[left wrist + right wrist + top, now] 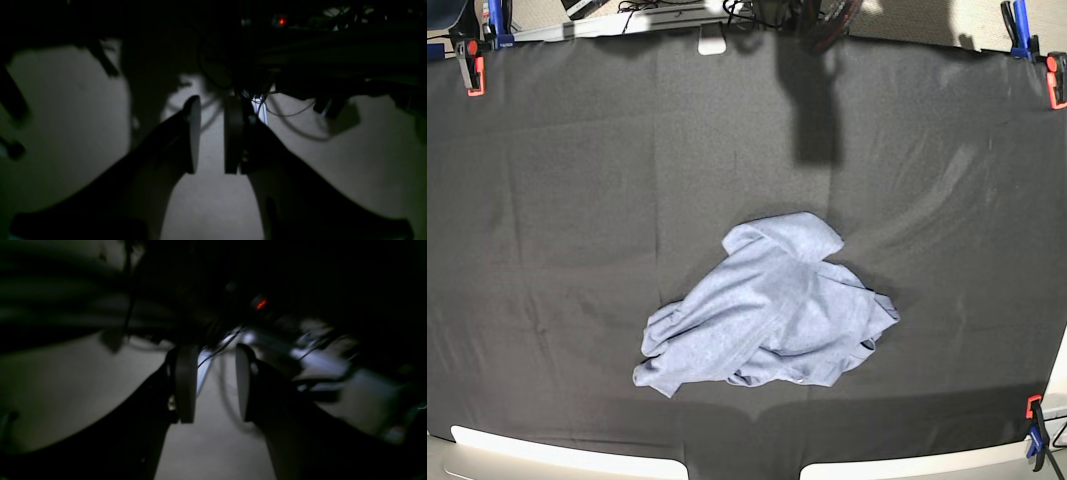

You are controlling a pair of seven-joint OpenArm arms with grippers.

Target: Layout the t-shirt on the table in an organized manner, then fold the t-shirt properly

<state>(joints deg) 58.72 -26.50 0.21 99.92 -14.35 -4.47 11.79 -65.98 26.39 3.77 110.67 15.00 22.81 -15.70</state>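
Note:
The t-shirt is a light blue-grey heathered garment lying crumpled in a heap on the table, a little below and right of its centre in the base view. Neither arm shows in the base view. The left wrist view is dark; my left gripper is mostly shut with a small gap between its fingers and holds nothing. The right wrist view is dark too; my right gripper is open and empty. The shirt does not show in either wrist view; both look at a pale floor-like surface with cables.
Orange clamps and blue clamps hold the black cloth at its corners. A dark shadow falls on the cloth at the top centre. Cables and gear lie beyond the far edge.

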